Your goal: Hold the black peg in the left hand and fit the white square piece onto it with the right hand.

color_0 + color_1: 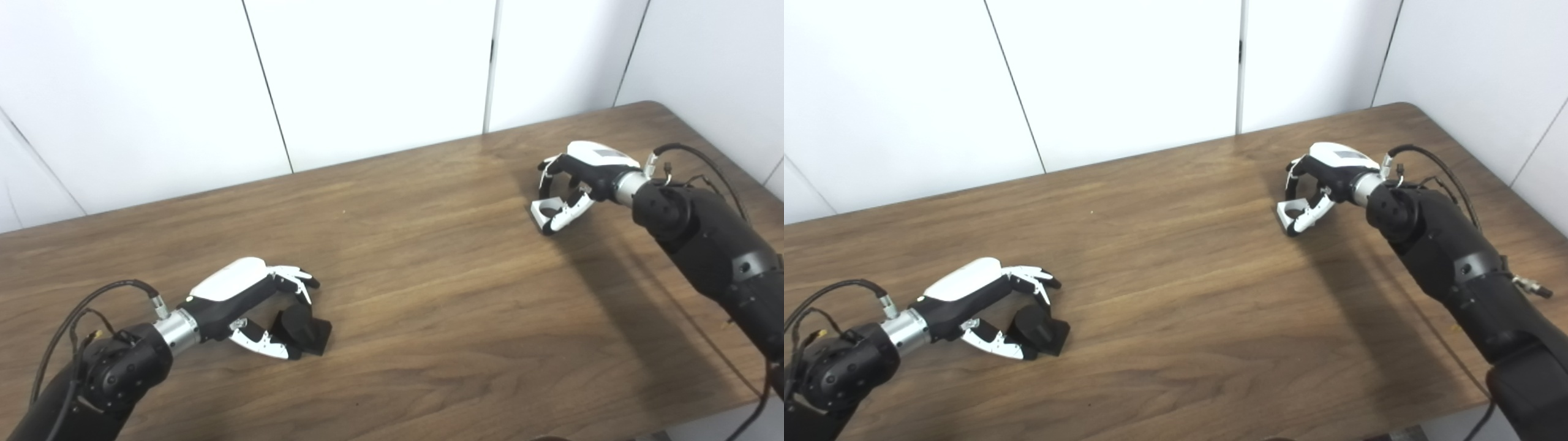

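Observation:
The black peg (304,331) lies on the table at the front left, a round stub on a square base. My left hand (245,294) is cupped around it: the fingers (298,278) arch just above it, and the thumb (264,344) lies along its near side, with a small gap showing. At the far right, the white square piece (544,215) with a round hole rests on the table. My right hand (582,174) is over it, fingers curled down onto its far edge and thumb (572,211) pressed along its near edge.
The brown wooden table (429,275) runs to a white panelled wall at the back. Its right edge passes close behind my right arm and its front edge lies near both forearms. Cables loop off both wrists.

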